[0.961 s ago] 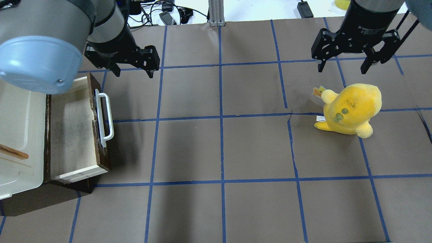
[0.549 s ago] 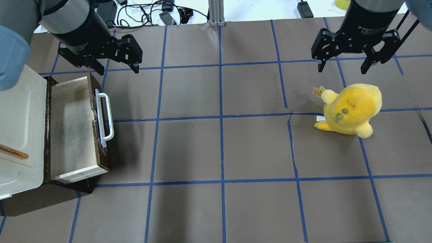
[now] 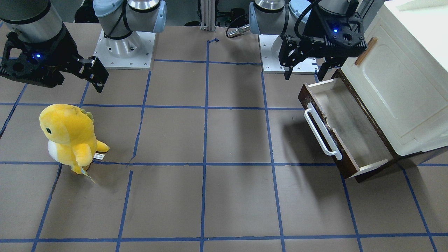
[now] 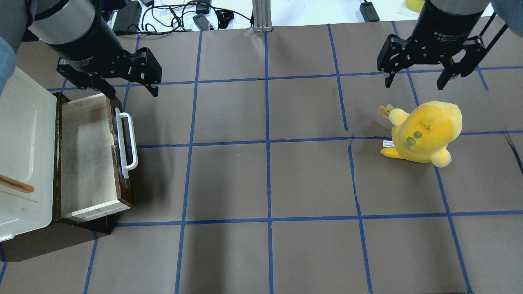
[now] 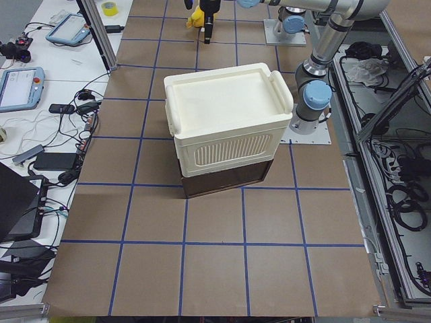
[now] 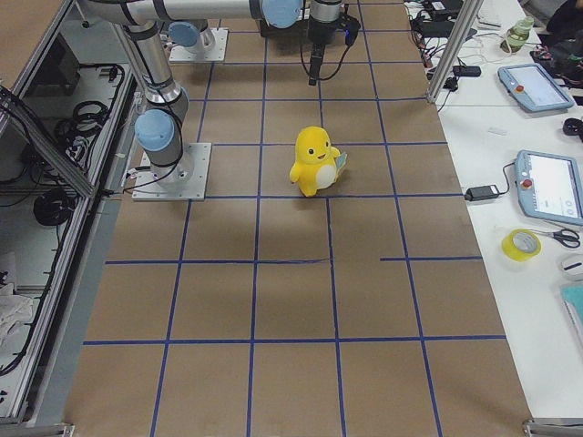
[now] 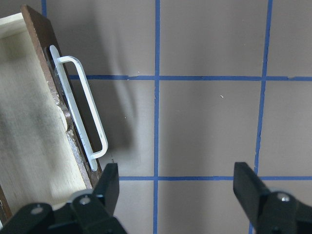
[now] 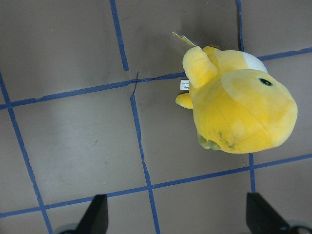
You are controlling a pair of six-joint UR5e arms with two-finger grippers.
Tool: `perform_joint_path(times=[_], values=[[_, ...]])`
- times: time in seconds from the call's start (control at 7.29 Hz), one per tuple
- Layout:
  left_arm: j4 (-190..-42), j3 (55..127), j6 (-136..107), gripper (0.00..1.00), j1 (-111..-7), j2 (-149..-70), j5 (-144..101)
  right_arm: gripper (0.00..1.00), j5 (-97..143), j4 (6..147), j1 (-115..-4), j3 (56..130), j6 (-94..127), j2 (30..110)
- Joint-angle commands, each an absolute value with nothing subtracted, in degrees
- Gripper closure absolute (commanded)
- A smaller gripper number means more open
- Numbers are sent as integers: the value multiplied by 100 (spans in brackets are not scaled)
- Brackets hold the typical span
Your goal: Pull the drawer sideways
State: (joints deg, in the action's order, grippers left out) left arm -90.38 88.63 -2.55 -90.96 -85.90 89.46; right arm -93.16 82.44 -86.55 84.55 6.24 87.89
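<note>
Dark brown wood is fronting the drawer (image 4: 88, 155), which is sitting pulled out from under the cream cabinet (image 4: 24, 155) on the robot's left side of the table (image 4: 265, 183), its white handle (image 7: 92, 109) facing the middle. The left gripper (image 4: 133, 96) is hovering above the drawer's far end with its fingers spread wide, gripping nothing. The right gripper (image 4: 413, 86) is hanging spread and empty just beyond a yellow plush toy (image 4: 425, 132), well apart from the drawer.

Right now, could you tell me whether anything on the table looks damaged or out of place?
The open drawer has a dark front that looks chipped and ragged behind the white handle. The brown table paper is also torn beside the yellow plush toy.
</note>
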Motion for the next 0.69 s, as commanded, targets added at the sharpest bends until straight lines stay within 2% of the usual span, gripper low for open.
perform_joint_path(times=[0.0,0.55], values=[[-9009,8886,-255,15,-9079,-8639,8947,0,-9316,8244,-8657,8455,624,8789],[-8991,8903,-255,15,-9088,-8622,8982,0,-9316,8244,-8657,8455,624,8789]])
